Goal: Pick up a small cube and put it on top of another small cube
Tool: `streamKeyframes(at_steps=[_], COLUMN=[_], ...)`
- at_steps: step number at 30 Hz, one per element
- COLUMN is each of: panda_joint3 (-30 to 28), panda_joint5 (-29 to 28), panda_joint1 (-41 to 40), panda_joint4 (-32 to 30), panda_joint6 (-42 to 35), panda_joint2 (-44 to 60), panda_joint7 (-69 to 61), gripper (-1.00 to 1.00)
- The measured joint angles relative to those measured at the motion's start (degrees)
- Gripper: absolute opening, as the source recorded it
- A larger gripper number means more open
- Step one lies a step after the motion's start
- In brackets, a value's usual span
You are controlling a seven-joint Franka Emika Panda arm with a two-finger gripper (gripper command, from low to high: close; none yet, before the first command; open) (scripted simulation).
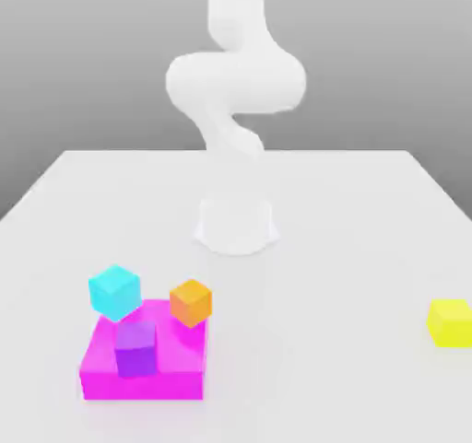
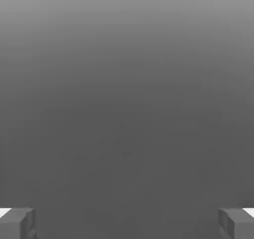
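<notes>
The small bright yellow cube (image 1: 450,322) rests on the white table (image 1: 350,248) near the edge at the exterior view's right, alone. The white arm (image 1: 236,82) rises from its round base (image 1: 237,225) at mid-table and bends upward out of the picture. In the hand view my gripper (image 2: 127,223) is open: its two grey fingertips (image 2: 17,223) stand far apart with nothing between them, facing a plain grey background. No cube lies near the fingers.
At the exterior view's lower left a flat magenta block (image 1: 143,367) carries a purple cube (image 1: 135,349). A cyan cube (image 1: 114,291) and an orange cube (image 1: 191,302) sit at its far edge. Bare table stretches between this group and the yellow cube.
</notes>
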Motion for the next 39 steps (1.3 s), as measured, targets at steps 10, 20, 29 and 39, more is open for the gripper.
streamKeyframes(at_steps=[10, 20, 29, 39], panda_joint3=[4.9, 12.3, 9.4, 9.8], panda_joint5=[1.6, -2.0, -13.2, -12.4], panda_joint1=[13.2, 25.3, 32.8, 32.5], panda_joint4=[-5.3, -10.5, -11.0, -11.3], panda_joint6=[9.4, 18.6, 29.8, 28.7], panda_joint2=[21.0, 41.9, 61.0, 59.7], panda_joint7=[-15.9, -27.7, -26.3, -26.9], gripper=[0.00, 0.00, 0.00, -1.00])
